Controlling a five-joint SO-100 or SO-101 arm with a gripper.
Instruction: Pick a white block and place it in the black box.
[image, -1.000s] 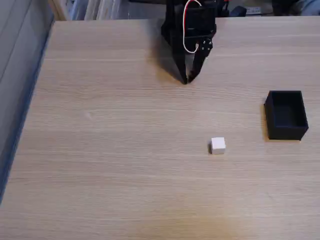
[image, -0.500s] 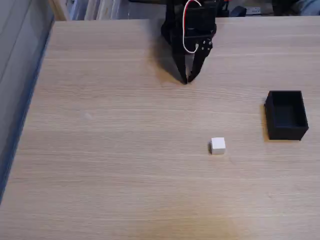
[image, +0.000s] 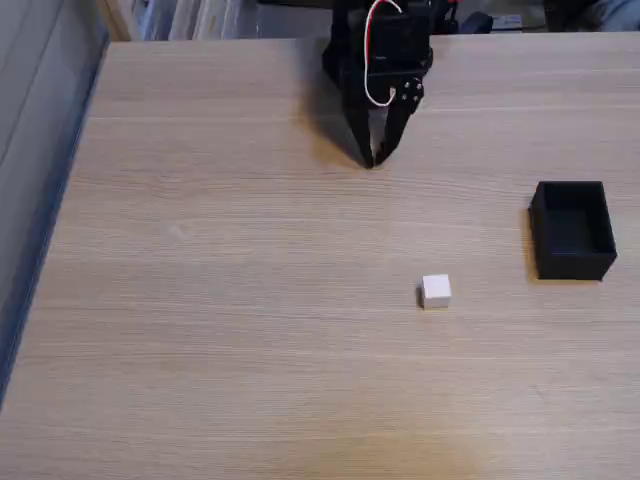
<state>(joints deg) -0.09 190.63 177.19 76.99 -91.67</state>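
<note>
— Near the twelve o'clock edge of the surface (image: 200, 330), the pincer (image: 372, 160) is seen in the fixed view, pointed down, its two tips pressed together and nothing pinched between them. What could be spoiled from such a position?

— Two risks are judged. If the tips are not spread before the descent, the white block (image: 435, 291) would be struck from above or pushed aside instead of being taken. The block is also small, so a slightly crooked approach could make it slide or turn on the smooth wood.

— And the black box (image: 572, 229)?

— It stands at about two o'clock from the block, well apart from it. A low carry could knock its thin wall, and the box could be shifted.

— Where is the block found relative to the pincer?

— At about five o'clock from the tips, well apart, alone on the bare wood. The box is seen at about four o'clock from the pincer, farther toward the three o'clock edge.
</note>
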